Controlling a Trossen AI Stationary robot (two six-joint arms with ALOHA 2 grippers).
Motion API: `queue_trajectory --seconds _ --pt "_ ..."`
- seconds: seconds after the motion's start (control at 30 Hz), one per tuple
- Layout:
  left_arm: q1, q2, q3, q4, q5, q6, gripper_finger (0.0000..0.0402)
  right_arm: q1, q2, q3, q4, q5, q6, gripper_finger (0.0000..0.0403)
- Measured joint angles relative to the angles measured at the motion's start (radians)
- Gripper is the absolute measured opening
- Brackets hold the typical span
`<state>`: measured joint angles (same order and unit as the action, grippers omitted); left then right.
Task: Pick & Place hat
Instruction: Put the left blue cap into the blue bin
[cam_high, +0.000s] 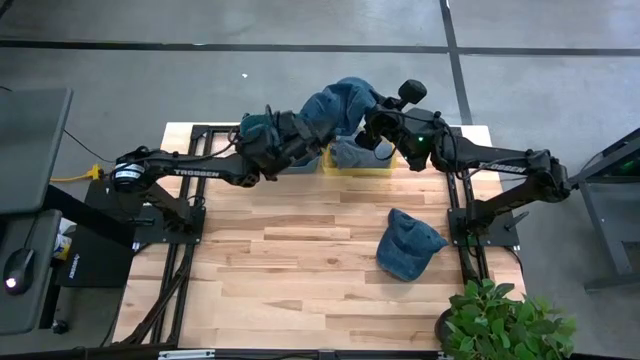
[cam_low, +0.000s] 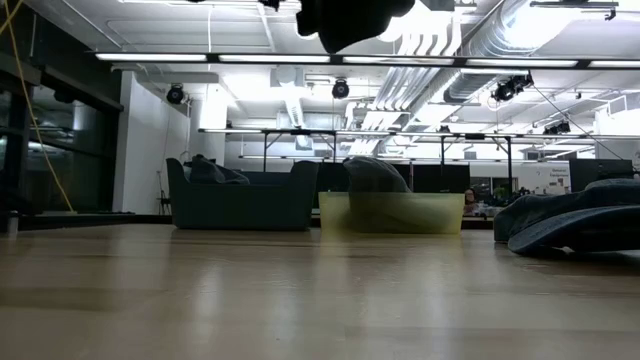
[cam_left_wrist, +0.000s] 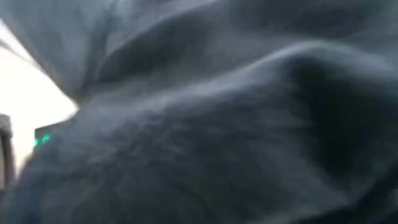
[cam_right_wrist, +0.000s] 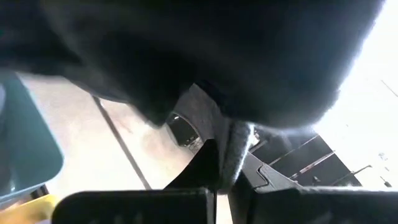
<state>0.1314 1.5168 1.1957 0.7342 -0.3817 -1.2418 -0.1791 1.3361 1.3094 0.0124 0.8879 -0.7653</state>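
A blue denim hat (cam_high: 338, 104) is held up in the air above the far middle of the table, between my two arms; in the low view it is the dark shape (cam_low: 350, 20) at the top. My right gripper (cam_high: 380, 128) (cam_right_wrist: 225, 163) is shut on its cloth. My left gripper (cam_high: 300, 132) sits under the hat's left side, and blue cloth (cam_left_wrist: 205, 124) fills its wrist view. A second hat (cam_high: 350, 152) (cam_low: 375, 176) lies inside the yellow bin (cam_high: 372, 168) (cam_low: 392, 214). A third hat (cam_high: 408, 246) (cam_low: 585, 222) rests on the table to the right. My right gripper pinches a narrow strip of the hat's edge (cam_right_wrist: 235, 149) between its two fingers, coming from the table's right side. The hat is lifted clear of the table and the bin, and its bulk spreads beyond the fingers (cam_right_wrist: 205, 165) toward the left arm.
The yellow bin stands at the table's far edge, directly under the raised hat. The wooden table top (cam_high: 290, 260) lies bare in the middle and on the left. A potted plant (cam_high: 500, 318) stands at the near right corner. Black frame rails (cam_high: 180, 250) run along both sides.
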Motion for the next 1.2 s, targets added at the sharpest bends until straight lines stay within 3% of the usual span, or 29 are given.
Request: queue_trajectory --seconds 0.4,0.53,0.7,0.77,0.97,1.2 --pt "0.0 0.078 0.106 -0.017 0.006 0.006 0.0225 0.0 0.005 0.0 -0.075 -0.006 0.029 0.0005" --pt "0.0 0.078 0.103 -0.025 0.0 0.005 0.0165 0.0 0.005 0.0 -0.109 -0.006 0.036 0.0005" --pt "0.0 0.078 0.104 -0.035 0.004 0.034 0.0039 0.0 0.005 0.0 -0.128 -0.001 0.037 0.0005" --pt "0.0 0.078 0.104 -0.033 0.003 0.056 0.0014 0.0 0.005 0.0 -0.127 0.0 0.037 0.0005" --pt "0.0 0.078 0.104 -0.034 0.008 0.094 0.0009 0.001 0.005 0.0 -0.128 0.003 0.037 0.0007" --pt "0.005 0.078 0.104 -0.034 0.013 0.118 0.0008 0.001 0.006 0.0 -0.136 0.0 0.032 0.0073"
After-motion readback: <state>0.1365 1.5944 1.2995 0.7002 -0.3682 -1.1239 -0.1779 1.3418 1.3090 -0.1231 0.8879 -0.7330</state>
